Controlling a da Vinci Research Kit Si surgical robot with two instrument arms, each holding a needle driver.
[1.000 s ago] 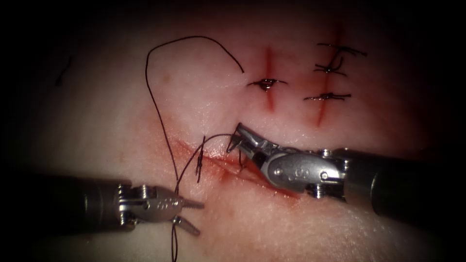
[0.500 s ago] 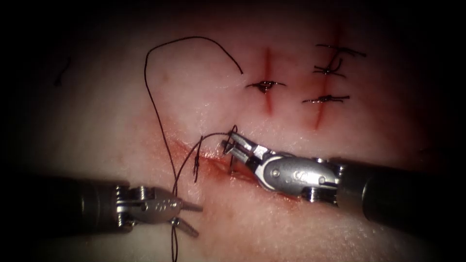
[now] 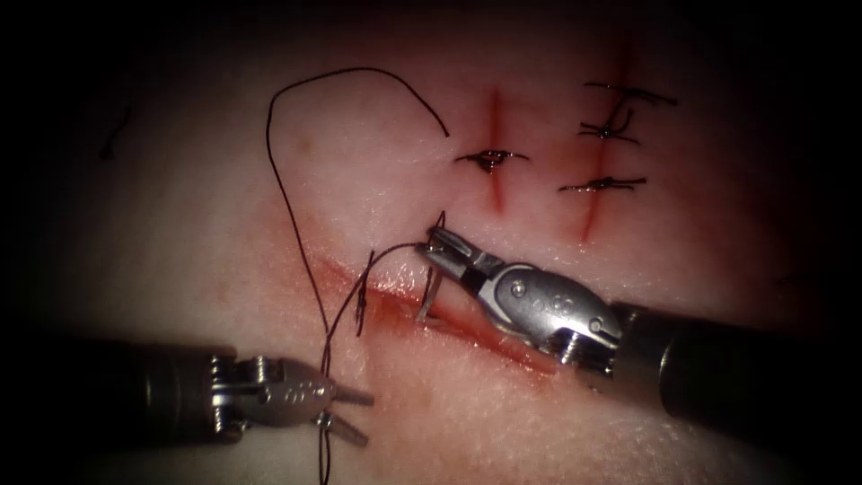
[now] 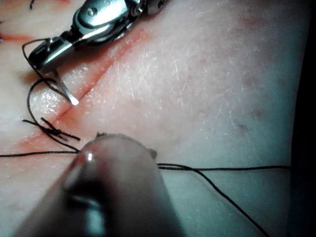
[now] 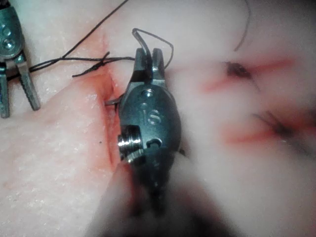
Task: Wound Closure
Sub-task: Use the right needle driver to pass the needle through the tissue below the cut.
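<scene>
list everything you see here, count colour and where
tissue: one, pale pink, under everything
open cut: one, red, running between the two tools
older cuts: two, red, upper right, crossed by dark stitches
needle: one, silver, curved, held near its thread end, tip down at the open cut
thread: one long dark strand looping up left from the needle
knot: one, dark, left part of the open cut
red fluid: along the open cut
left hand: jaws open, thread running between them, holding nothing
right hand: jaws shut on the needle
</scene>
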